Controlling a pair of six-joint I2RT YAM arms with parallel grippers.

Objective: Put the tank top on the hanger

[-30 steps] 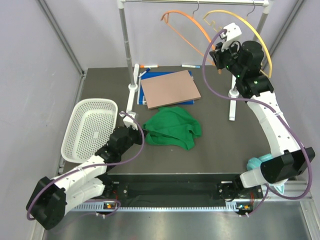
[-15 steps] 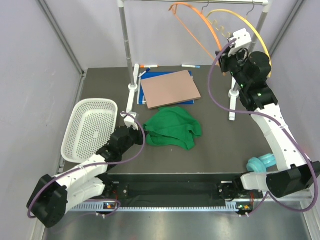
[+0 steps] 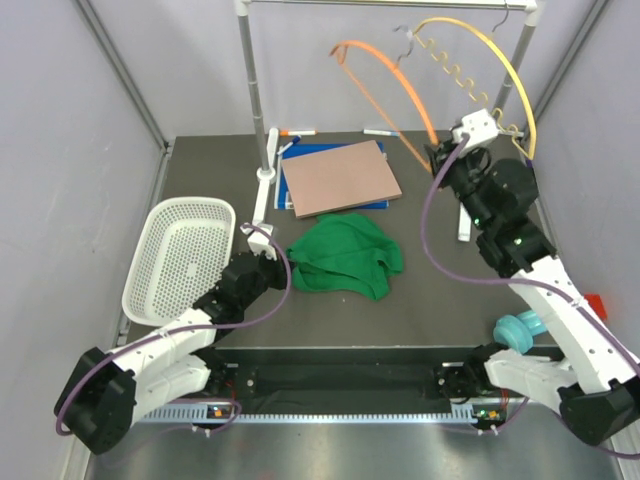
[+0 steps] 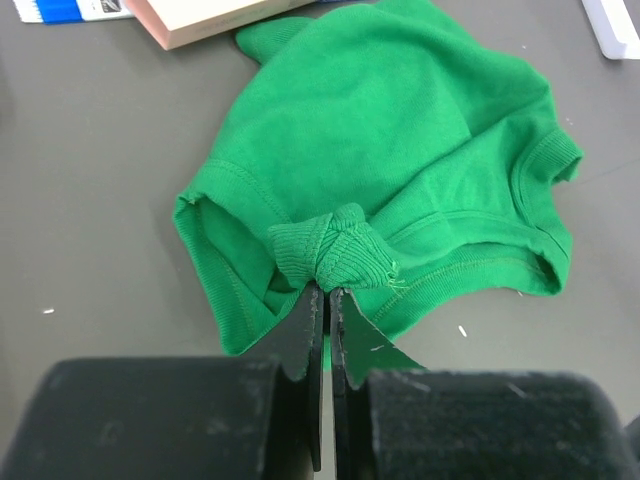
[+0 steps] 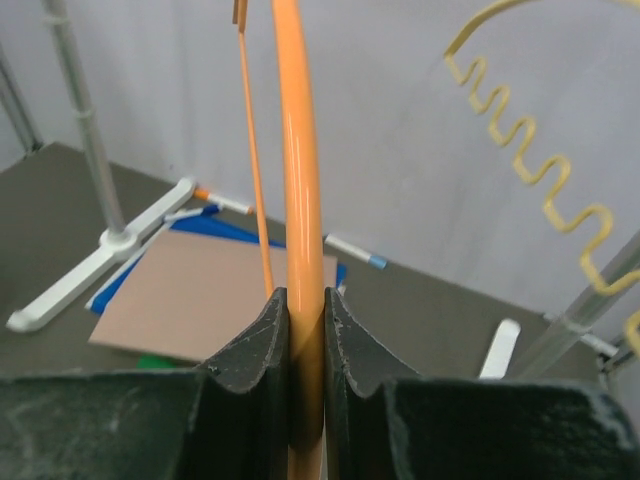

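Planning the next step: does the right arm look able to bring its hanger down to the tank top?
Probably yes. The right gripper is shut on the hanger, and nothing stands between it and the tank top, which the left gripper holds pinched; only the flat board lies nearby.

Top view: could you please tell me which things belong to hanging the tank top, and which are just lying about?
For the job: tank top, pinched by the left gripper; orange hanger, clamped in the right gripper.
Lying about: white basket, brown board, yellow wavy hanger, teal item.
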